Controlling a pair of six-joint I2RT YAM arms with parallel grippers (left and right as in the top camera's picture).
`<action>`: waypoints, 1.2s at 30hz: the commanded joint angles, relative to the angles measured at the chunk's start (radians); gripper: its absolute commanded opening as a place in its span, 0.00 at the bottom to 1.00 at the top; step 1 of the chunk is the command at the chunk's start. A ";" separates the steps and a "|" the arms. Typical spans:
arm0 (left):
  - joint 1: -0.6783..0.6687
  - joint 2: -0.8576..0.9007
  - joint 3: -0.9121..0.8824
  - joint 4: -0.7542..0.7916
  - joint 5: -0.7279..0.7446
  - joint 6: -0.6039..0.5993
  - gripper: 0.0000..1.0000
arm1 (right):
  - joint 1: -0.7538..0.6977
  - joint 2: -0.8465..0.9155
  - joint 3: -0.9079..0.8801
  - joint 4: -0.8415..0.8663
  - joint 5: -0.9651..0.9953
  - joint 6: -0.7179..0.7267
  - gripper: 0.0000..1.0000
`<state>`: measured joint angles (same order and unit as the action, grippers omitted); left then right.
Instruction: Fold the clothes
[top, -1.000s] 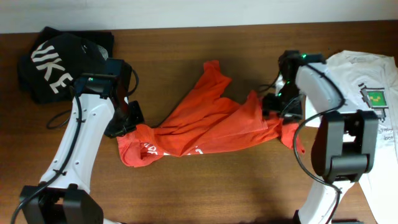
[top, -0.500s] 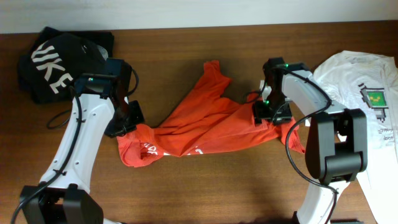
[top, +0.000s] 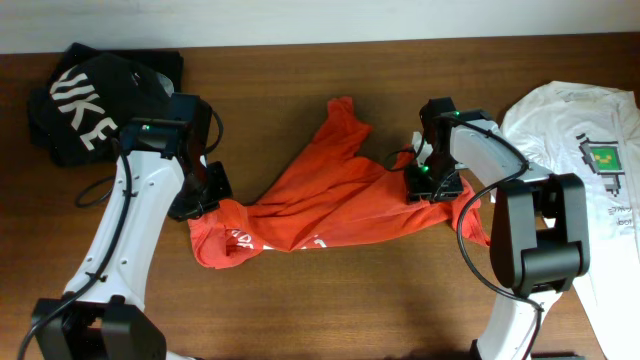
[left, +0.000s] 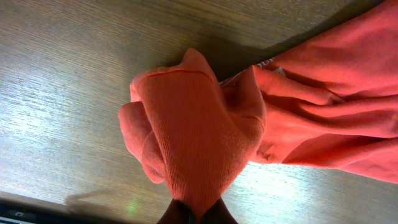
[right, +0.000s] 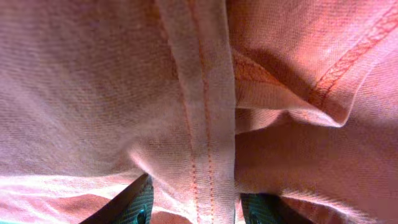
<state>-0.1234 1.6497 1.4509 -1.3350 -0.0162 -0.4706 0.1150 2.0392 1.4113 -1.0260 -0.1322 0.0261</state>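
Observation:
The red-orange T-shirt (top: 330, 200) lies crumpled across the middle of the table, with white lettering showing at its lower left. My left gripper (top: 205, 195) is shut on the shirt's left end; in the left wrist view the fingertips (left: 193, 214) pinch a fold of the red cloth (left: 193, 124). My right gripper (top: 425, 185) is down on the shirt's right end. In the right wrist view its fingers (right: 199, 208) stand apart with a stitched hem (right: 205, 93) running between them. The black T-shirt (top: 95, 100) with large white letters lies bunched at the far left. The white T-shirt (top: 590, 150) with a green square print lies at the right.
The brown wooden table (top: 330, 310) extends under everything. The black shirt lies close behind my left arm and the white shirt lies beside my right arm's base. A pale wall runs along the table's far edge.
My right gripper has moved left and slightly down, from the shirt's right edge onto the cloth. The left arm and the shirt's left end have not moved.

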 joint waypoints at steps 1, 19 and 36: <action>-0.001 0.005 0.003 0.007 -0.010 0.013 0.01 | 0.009 -0.002 0.010 -0.006 0.043 -0.019 0.50; -0.001 0.005 0.003 0.006 -0.011 0.016 0.02 | 0.068 -0.002 0.060 -0.048 0.012 -0.019 0.28; -0.001 -0.373 0.463 -0.222 0.022 0.031 0.01 | 0.001 -0.428 0.669 -0.648 0.054 0.240 0.04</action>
<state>-0.1238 1.4231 1.8019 -1.5459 0.0177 -0.4599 0.1146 1.7756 1.9659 -1.6142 -0.0799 0.2321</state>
